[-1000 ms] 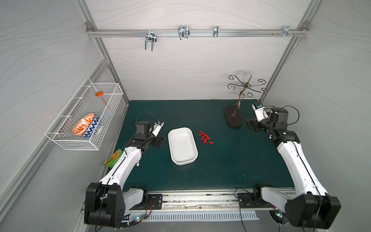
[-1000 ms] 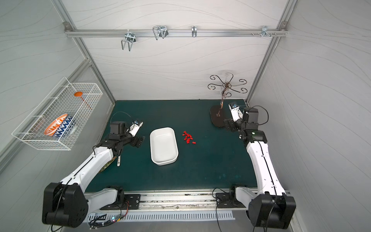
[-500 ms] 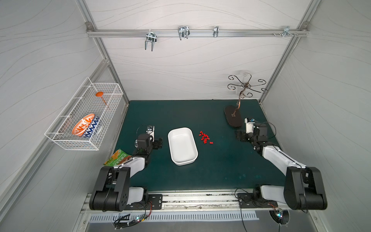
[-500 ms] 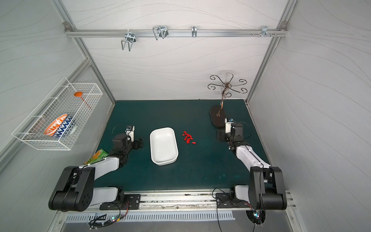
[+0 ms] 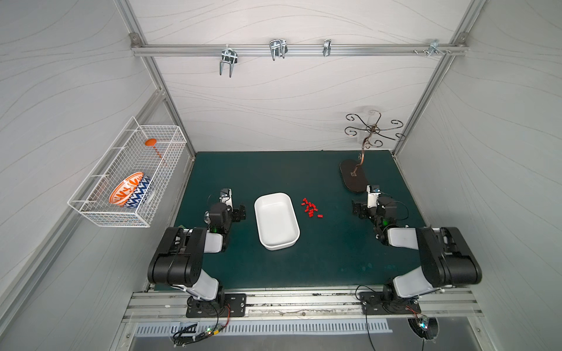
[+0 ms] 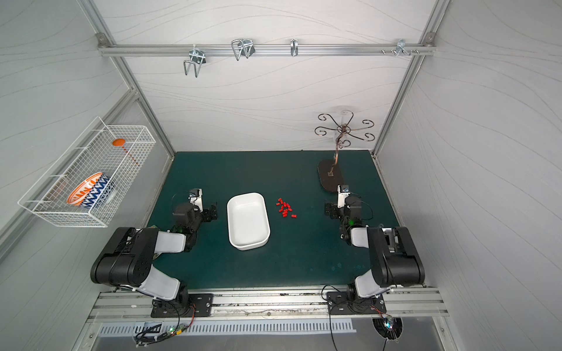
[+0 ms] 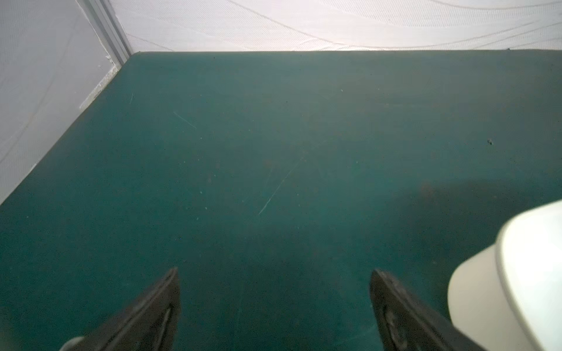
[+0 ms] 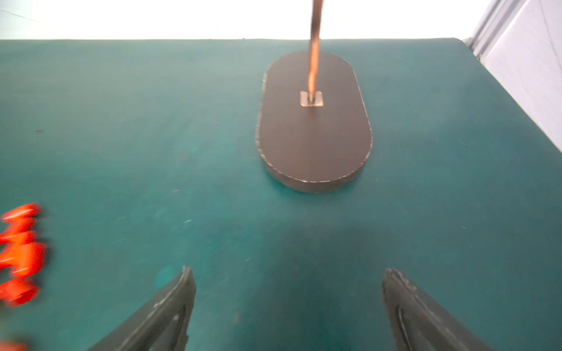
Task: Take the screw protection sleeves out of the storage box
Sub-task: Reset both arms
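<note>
Nearest us, both arms sit folded low over the dark green mat (image 5: pixel 319 258). The left gripper (image 5: pixel 241 211) has its jaws spread wide over bare mat and holds nothing, which the left wrist view (image 7: pixel 273 273) confirms. The right gripper (image 5: pixel 359 209) is likewise spread and empty (image 8: pixel 289 273).

Between them lies the storage box (image 5: pixel 275 220), a shallow white plastic tub with rounded corners and a smooth, glossy inside. Its long axis runs from near to far, slightly skewed. In both top views (image 6: pixel 248 218) we see nothing red inside it. One rounded corner (image 7: pixel 517 273) shows just beside the left gripper's finger in the left wrist view.

The screw protection sleeves (image 5: pixel 310 208) lie outside the box, on the mat just beside its far right corner. They are tiny bright red cylinders in a loose cluster that also stretches near to far, with one lying a little apart on the near side (image 6: pixel 284 208). They sit between the box and the right gripper. That arm is nearer to them, and its wrist view (image 8: pixel 21 252) catches them blurred at the edge. The left gripper would have the box in its way.

We judge the emptying done, so no further pick seems called for.

Farther back stands a dark oval stand base (image 5: pixel 352 179) with a coppery stem and scrolled wire hooks. A white wire basket (image 5: pixel 91 209) on the left wall holds a patterned bowl (image 5: pixel 130 190).
</note>
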Action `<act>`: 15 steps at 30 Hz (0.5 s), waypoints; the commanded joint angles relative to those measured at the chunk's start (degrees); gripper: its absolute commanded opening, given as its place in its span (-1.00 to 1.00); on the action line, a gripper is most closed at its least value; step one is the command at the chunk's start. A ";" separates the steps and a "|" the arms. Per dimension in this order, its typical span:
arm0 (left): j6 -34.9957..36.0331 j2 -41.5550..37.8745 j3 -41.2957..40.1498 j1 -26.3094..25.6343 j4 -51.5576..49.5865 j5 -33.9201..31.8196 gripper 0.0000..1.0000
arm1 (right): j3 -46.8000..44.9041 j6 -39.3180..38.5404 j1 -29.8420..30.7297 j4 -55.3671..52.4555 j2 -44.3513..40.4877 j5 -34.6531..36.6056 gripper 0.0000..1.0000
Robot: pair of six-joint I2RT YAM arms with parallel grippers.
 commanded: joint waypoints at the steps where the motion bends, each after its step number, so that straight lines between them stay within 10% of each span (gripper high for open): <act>1: -1.98 0.04 2.97 0.16 -1.31 -3.58 1.00 | 0.66 0.22 -0.34 5.52 1.36 -0.86 0.98; 15: -2.15 0.19 3.09 0.25 -1.16 -4.11 1.00 | 1.75 0.25 -1.75 2.25 0.83 -5.83 0.98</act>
